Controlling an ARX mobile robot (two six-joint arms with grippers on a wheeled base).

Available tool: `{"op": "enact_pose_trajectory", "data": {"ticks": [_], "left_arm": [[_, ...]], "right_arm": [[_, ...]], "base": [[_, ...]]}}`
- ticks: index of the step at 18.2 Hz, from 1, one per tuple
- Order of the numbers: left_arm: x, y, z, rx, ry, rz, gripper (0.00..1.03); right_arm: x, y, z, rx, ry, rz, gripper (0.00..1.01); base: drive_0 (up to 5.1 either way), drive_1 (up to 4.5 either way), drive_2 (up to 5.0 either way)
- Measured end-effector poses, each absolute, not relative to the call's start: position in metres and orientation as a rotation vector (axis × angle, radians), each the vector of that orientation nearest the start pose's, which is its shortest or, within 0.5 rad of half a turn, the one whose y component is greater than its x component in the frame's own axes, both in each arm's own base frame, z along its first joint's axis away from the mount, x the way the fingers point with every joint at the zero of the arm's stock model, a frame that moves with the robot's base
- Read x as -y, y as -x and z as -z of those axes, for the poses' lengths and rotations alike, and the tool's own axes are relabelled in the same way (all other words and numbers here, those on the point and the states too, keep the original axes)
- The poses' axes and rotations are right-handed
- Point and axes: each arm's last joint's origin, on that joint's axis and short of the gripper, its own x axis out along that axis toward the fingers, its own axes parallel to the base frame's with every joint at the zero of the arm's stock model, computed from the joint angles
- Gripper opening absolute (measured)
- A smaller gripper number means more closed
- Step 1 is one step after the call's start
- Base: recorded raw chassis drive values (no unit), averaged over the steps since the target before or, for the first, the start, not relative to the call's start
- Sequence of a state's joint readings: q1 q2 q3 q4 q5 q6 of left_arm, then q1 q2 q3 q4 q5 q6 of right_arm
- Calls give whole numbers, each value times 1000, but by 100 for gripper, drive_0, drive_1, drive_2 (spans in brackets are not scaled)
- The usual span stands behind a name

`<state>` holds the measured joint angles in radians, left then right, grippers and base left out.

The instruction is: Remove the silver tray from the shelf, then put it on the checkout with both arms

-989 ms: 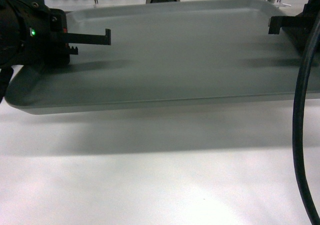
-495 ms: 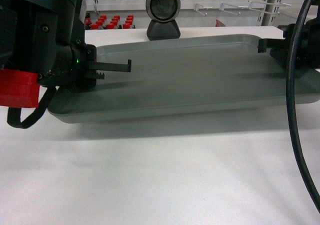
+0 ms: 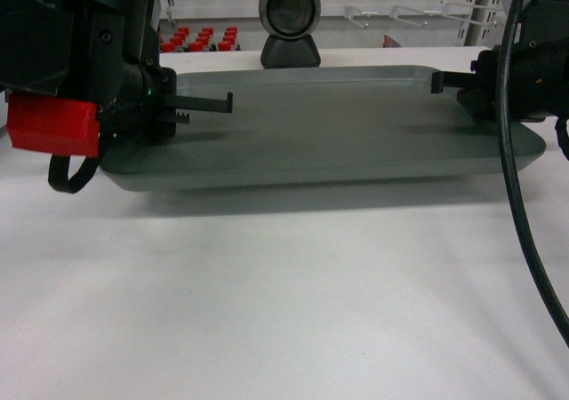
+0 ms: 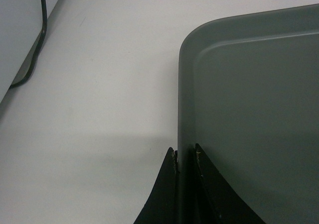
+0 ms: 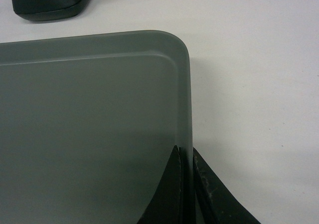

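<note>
White checkout (image 3: 284,311), scanner (image 3: 289,18) behind. Tray (image 3: 320,133) spans between both grippers: left gripper (image 4: 185,157) pinches its left rim, right gripper (image 5: 185,157) its right rim, likely keeping it level. Cannot tell whether the tray touches the counter; its underside is hidden.

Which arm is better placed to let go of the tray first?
Neither clearly: left gripper and right gripper each clamp an end rim of the tray, low over the counter.
</note>
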<state>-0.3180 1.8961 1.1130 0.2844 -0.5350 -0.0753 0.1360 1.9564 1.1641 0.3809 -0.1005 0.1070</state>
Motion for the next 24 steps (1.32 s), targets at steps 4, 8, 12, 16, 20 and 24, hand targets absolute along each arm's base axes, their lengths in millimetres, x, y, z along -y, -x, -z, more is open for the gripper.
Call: {"op": "enact_pose_trajectory", "data": {"ticks": [4,8,12,16,20,24], "left_arm": [[101,-416,-169,-486,-179,-223,4],[102,-419,-167,-480,-198,-222,4],[103,-419,-166,-483,-196,-218,4],[103,-418,-167,-507,-226,-255,43],[105,-417,-176,-471,-180,-223,79],[113,-412,-204,-373,-98,-176,99]], "right_arm": [[-73,-446,-174,-480,-106,-193,2],[-75,-449,-170,-511,-95,-177,2],[-75,-449,-169,-525,-79,-171,2],[-83,-448,-169,-519,5,-237,44],[-83,-449,-170,-504,11,-244,81],[-81,-445,-183,-449,-10,-246,98]], "base": [[0,0,0],[0,0,0],[0,0,0],[0,0,0],[0,0,0],[0,0,0]]}}
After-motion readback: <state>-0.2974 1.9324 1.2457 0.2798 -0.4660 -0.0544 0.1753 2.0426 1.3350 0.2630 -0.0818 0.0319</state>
